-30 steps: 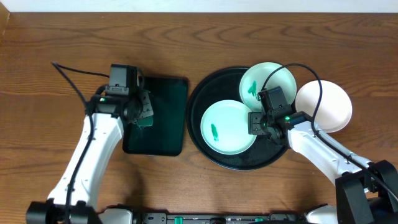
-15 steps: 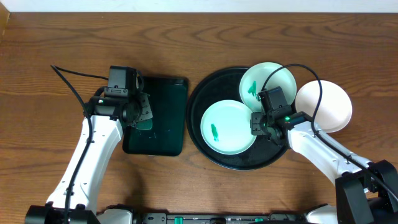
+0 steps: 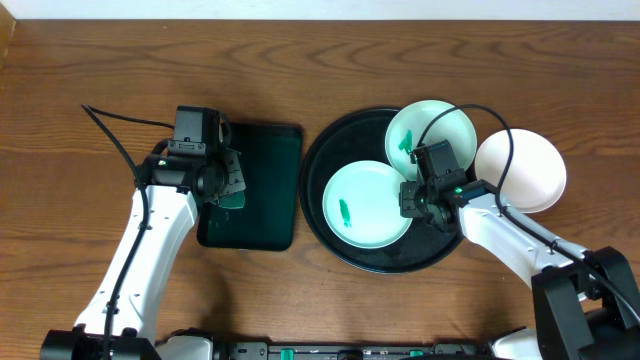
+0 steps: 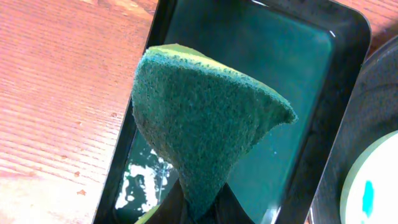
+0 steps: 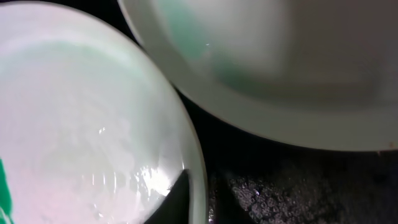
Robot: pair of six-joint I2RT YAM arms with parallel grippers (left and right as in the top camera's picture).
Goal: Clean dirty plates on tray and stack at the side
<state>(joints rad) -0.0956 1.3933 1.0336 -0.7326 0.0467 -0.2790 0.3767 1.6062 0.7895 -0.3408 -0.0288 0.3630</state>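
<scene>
While the left hand is clamped tight on a green scouring sponge with a yellow edge, hanging over the dark green rectangular tray, the right hand is at the right rim of the near pale-mint round plate.

Right wrist view: one fingertip lies on that plate's inner side, right at the rim. The other is lost against black. It reads as a pinch on the rim, but that's not certain.

Layout:
- The near plate lies flat in the large round black glossy tray, with a green smear left of centre.
- The second smeared mint plate is at the tray's back, overlapping its rim.
- The plain white plate is off the tray on the wooden desk, to the right.

Step in hand, by judgement: securing the near plate for scrubbing, smear not yet wiped.

Next move needs the right hand to hold the plate steady while the left hand carries the sponge over to the smear. The rim is thin and glossy, so it could slip. The second plate sits close beside the right hand.
</scene>
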